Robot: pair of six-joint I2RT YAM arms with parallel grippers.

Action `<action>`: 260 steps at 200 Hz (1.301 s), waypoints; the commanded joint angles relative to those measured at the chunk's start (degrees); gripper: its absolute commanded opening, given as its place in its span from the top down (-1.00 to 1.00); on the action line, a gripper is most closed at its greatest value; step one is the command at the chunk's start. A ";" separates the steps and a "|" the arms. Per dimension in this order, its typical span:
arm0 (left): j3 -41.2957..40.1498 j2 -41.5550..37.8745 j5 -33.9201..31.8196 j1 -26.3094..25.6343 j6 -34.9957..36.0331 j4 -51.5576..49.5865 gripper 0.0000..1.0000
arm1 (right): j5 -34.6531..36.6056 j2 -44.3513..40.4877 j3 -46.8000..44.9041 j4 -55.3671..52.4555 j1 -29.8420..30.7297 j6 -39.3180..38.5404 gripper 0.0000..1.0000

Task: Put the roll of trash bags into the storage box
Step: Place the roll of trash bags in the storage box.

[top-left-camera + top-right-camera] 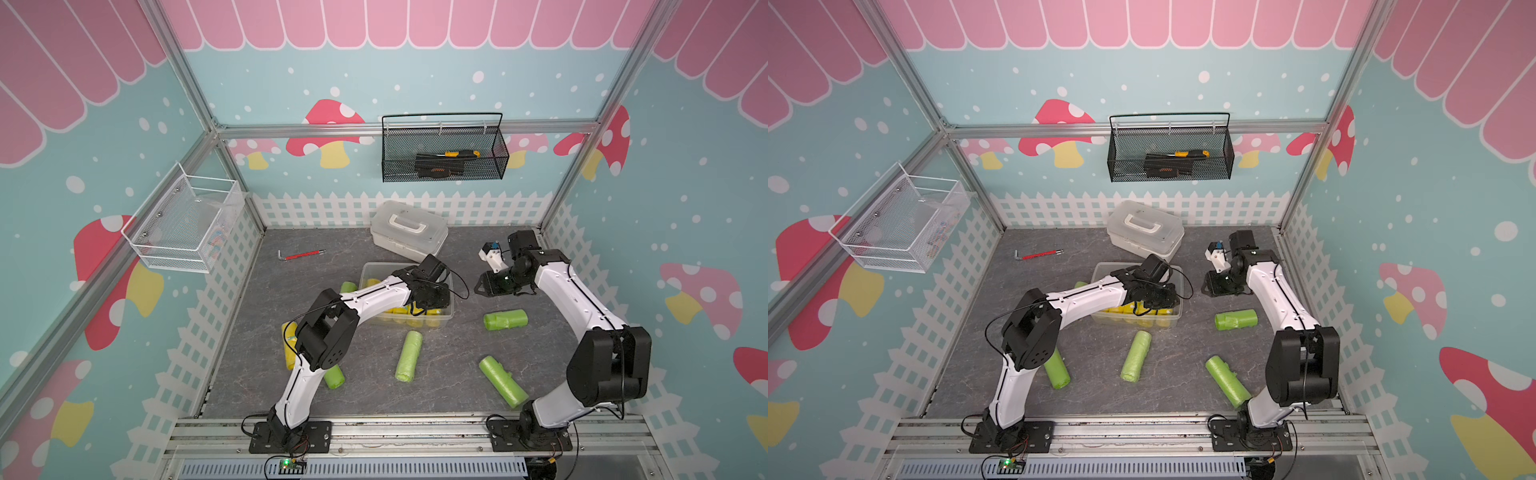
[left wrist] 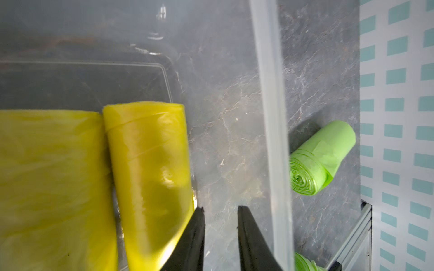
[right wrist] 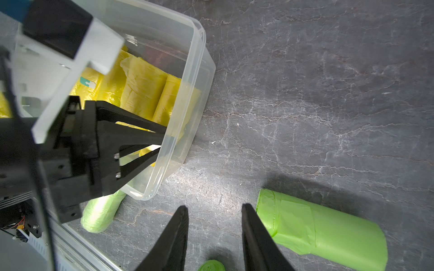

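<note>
Left claw (image 2: 220, 207) narrow, empty, down in box (image 2: 270, 93) by yellow rolls (image 2: 150, 164). Right claw (image 3: 215, 206) part-spread, empty, near green roll (image 3: 324, 234) on table (image 3: 305, 93). Likely light, soft, slick: pinch across mid-body

The light is bright and comes from above. Both top views look clear and evenly lit. In the left wrist view the yellow roll (image 2: 150, 164) is blurry, and the clear box (image 2: 272, 117) looks foggy. In the right wrist view the green roll (image 3: 324, 230) drops a dark shadow on the counter (image 3: 305, 93), which shines a little.
</note>
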 commanded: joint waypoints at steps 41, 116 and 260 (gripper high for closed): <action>1.58 3.39 -0.42 -0.69 -1.88 0.33 0.48 | 0.48 -1.07 -1.08 -0.85 -0.32 -0.82 0.21; 2.02 4.19 -6.45 -0.69 -1.47 -2.57 0.36 | 0.25 -0.68 -1.15 -0.86 -0.32 -0.81 0.21; -6.90 -8.79 -5.72 0.57 -2.66 10.35 -0.12 | 0.57 -1.09 -1.16 -0.85 -0.41 -0.97 0.21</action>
